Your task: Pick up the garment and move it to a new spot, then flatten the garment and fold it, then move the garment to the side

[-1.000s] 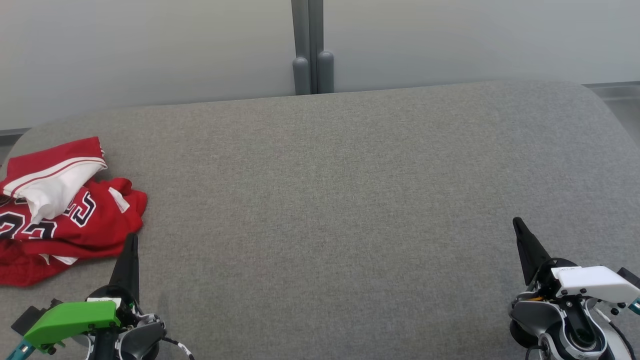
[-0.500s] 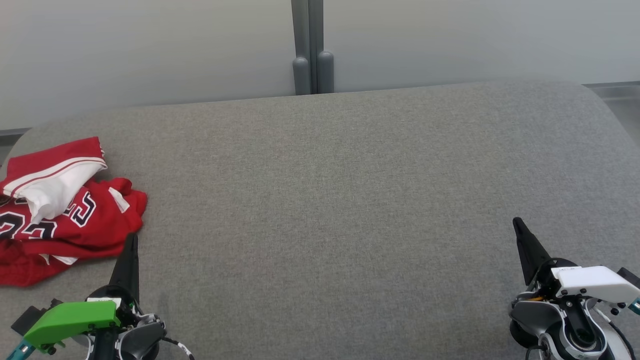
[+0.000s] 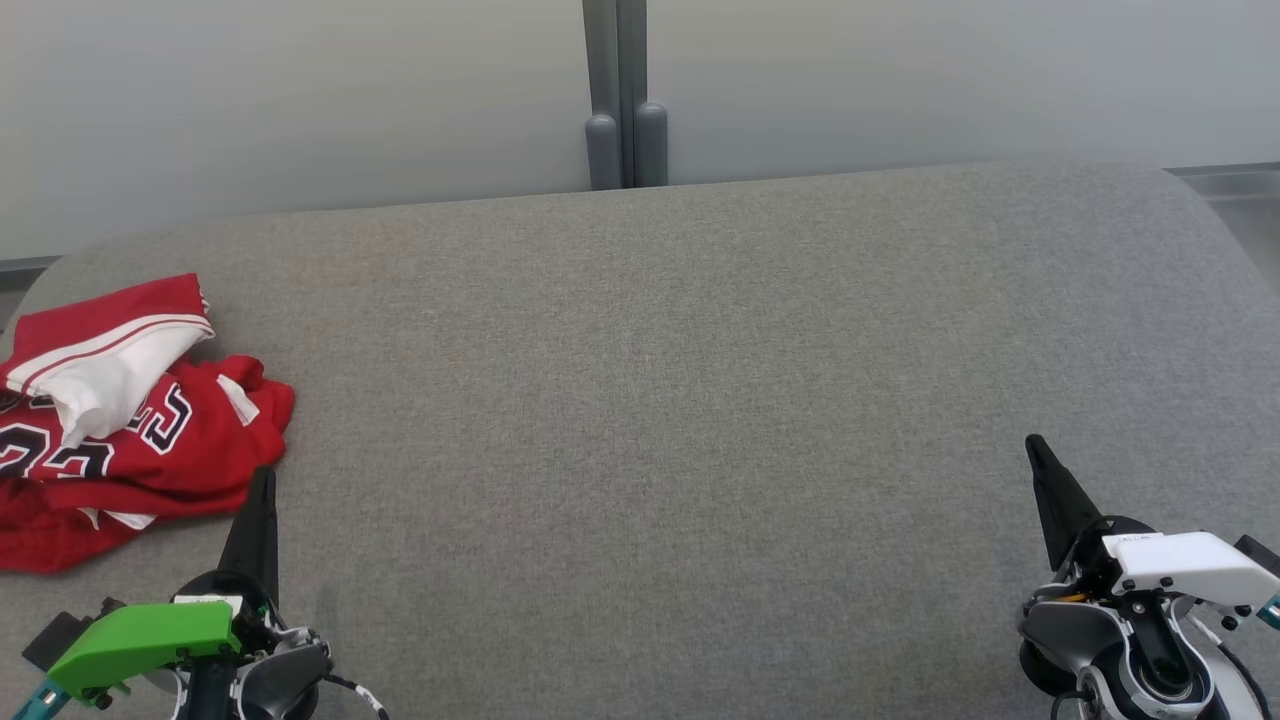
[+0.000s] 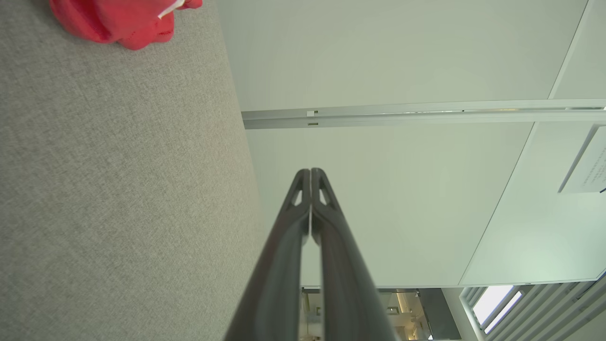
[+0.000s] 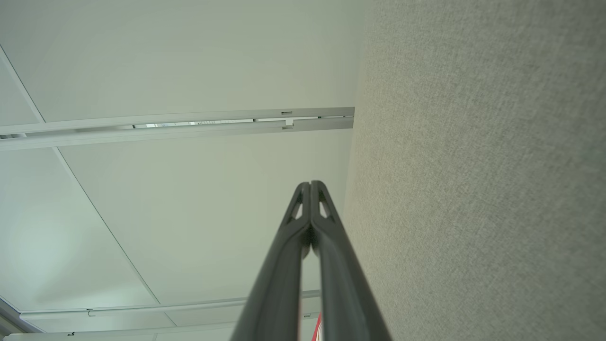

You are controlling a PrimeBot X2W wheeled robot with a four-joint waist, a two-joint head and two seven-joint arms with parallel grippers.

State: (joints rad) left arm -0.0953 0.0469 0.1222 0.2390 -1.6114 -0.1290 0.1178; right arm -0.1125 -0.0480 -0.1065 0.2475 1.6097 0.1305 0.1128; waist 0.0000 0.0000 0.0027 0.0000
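**Garment in heap at table's left edge, both grippers closed & empty**

On grey padded table [image 3: 650,400], at far-left edge: red garment [image 3: 130,420], crumpled in heap, white inner side turned up on top, dark letters & numerals w/ white outline on front. Part of heap cut off by head view's left border.

At table's front-left: left gripper [image 3: 262,480], green cover on wrist, fingers pressed together to one point, holding nothing. Tip just beside garment's near hem; touching or not, cannot tell.

At table's front-right: right gripper [image 3: 1035,450], white cover on wrist, fingers together as well, nothing between, well apart from garment.

Behind table's far edge, approx. at middle: grey post [image 3: 625,100] before pale wall [image 3: 300,100].

In left wrist view: corner of red cloth lying on table surface.
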